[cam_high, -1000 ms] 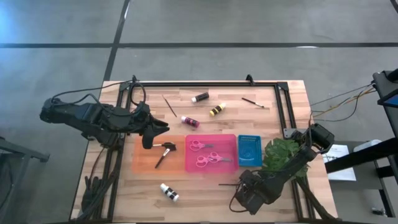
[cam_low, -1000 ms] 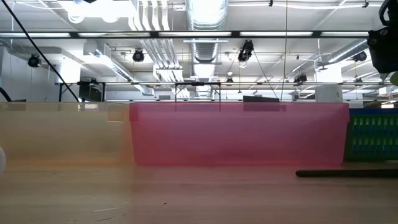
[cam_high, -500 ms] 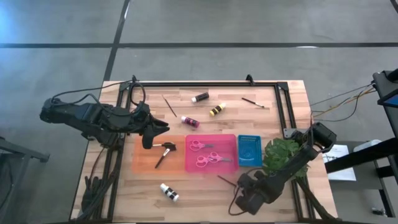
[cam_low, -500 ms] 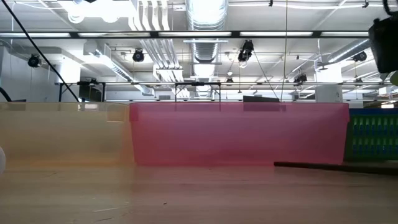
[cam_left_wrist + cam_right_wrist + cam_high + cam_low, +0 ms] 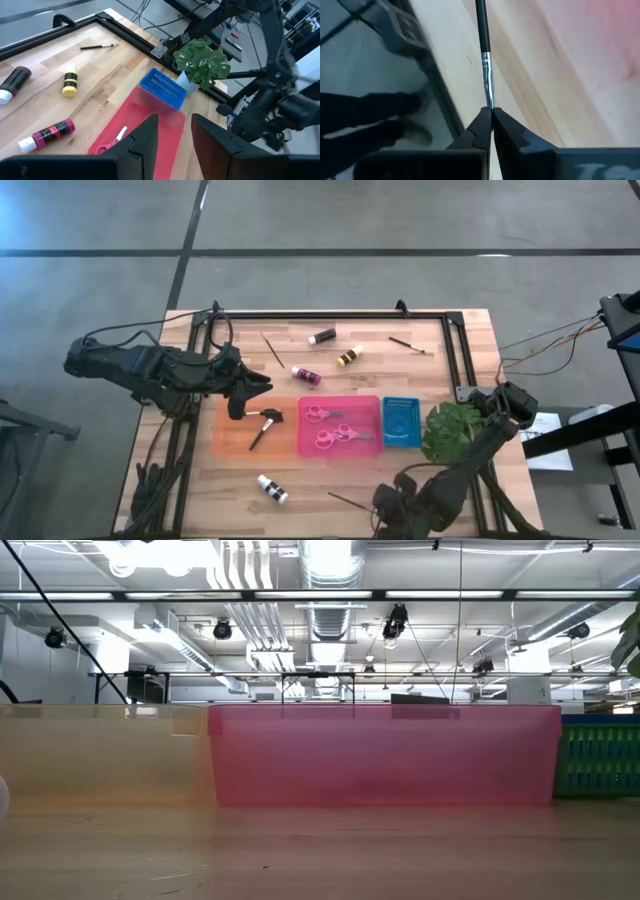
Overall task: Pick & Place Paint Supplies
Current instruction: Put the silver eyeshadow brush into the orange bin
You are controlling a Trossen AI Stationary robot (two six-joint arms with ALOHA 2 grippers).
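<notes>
On the tabletop (image 5: pixel 460 340) our left hand (image 5: pixel 262 384) hangs with fingers apart over the orange tray's (image 5: pixel 225 442) far edge, holding nothing. Our right hand (image 5: pixel 381 501), at the near edge, is pinched on a thin brush (image 5: pixel 348 500) by its bristle end, the handle pointing toward the white bottle (image 5: pixel 271 489).

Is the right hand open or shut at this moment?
Shut: in the right wrist view the right hand has both fingers pressed together, pinching the metal ferrule end of a thin paintbrush.
</notes>
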